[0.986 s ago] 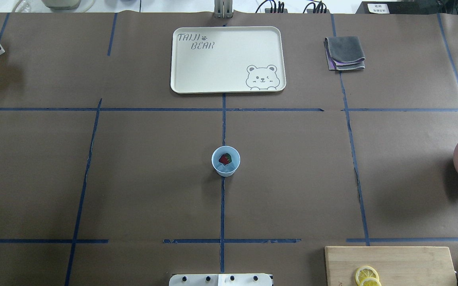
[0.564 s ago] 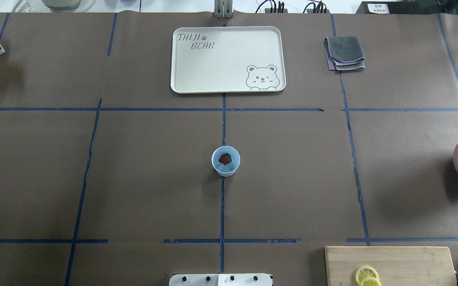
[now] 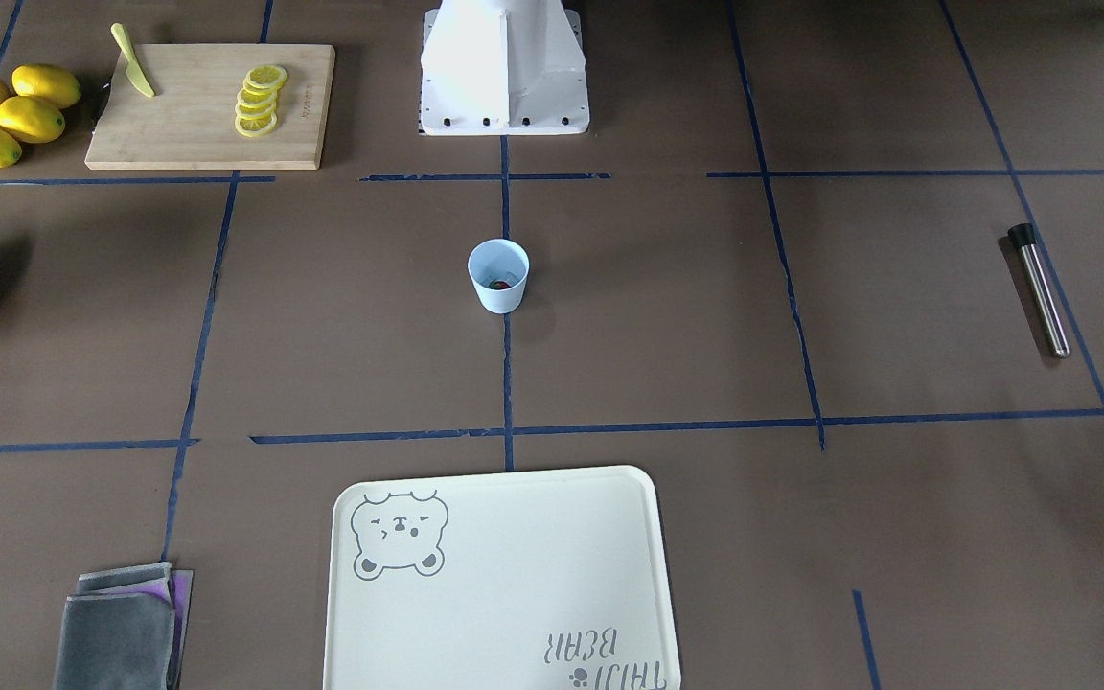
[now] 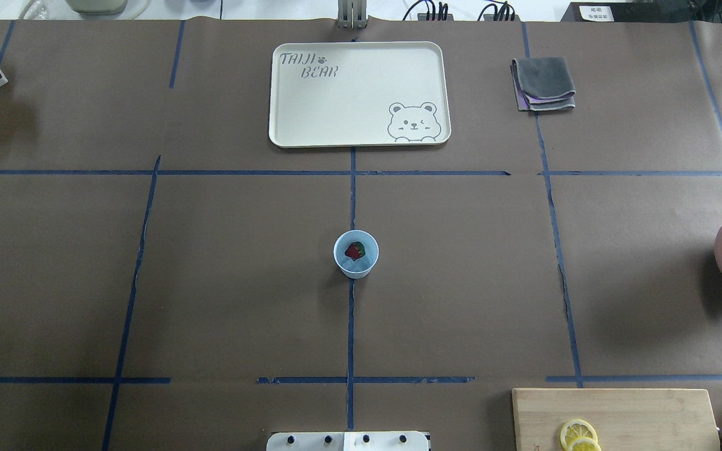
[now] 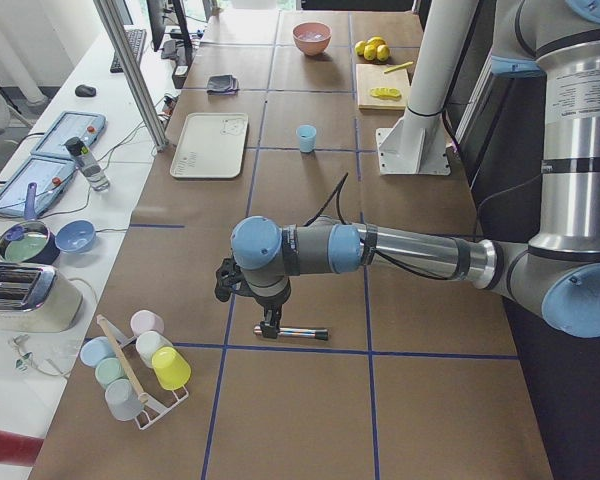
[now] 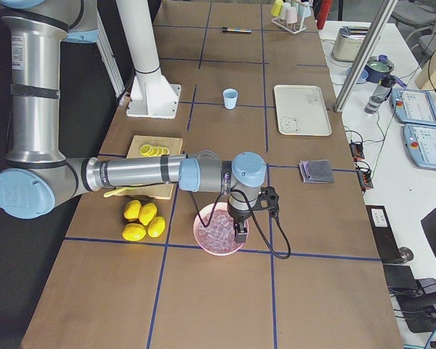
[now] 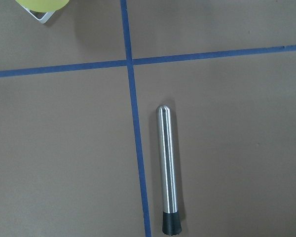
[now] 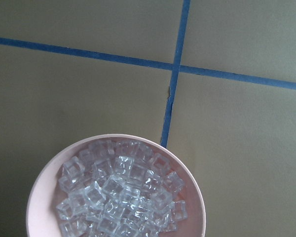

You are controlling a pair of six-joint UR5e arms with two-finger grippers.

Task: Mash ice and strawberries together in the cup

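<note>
My left gripper [image 5: 270,328] hangs high over one end of the metal rod [image 7: 168,168], which lies flat beside a tape line. I see this gripper only from the side, so I cannot tell how its fingers are set. My right gripper [image 6: 240,234] hovers over the pink bowl [image 6: 202,231] of cubes [image 8: 121,197], and I cannot tell its spread either.

The cup [image 4: 356,254] stands upright at the table's middle on the centre tape line, well apart from both grippers. Inside it a strawberry [image 4: 353,251] rests on the ice [image 4: 355,267].

Beyond the cup lie the tray [image 4: 361,94] and a folded cloth [image 4: 544,83]. Near the robot's base are the board [image 3: 197,115] with lemon slices [image 3: 260,101] and a knife [image 3: 133,62], with whole lemons [image 3: 11,113] just beside it.
</note>
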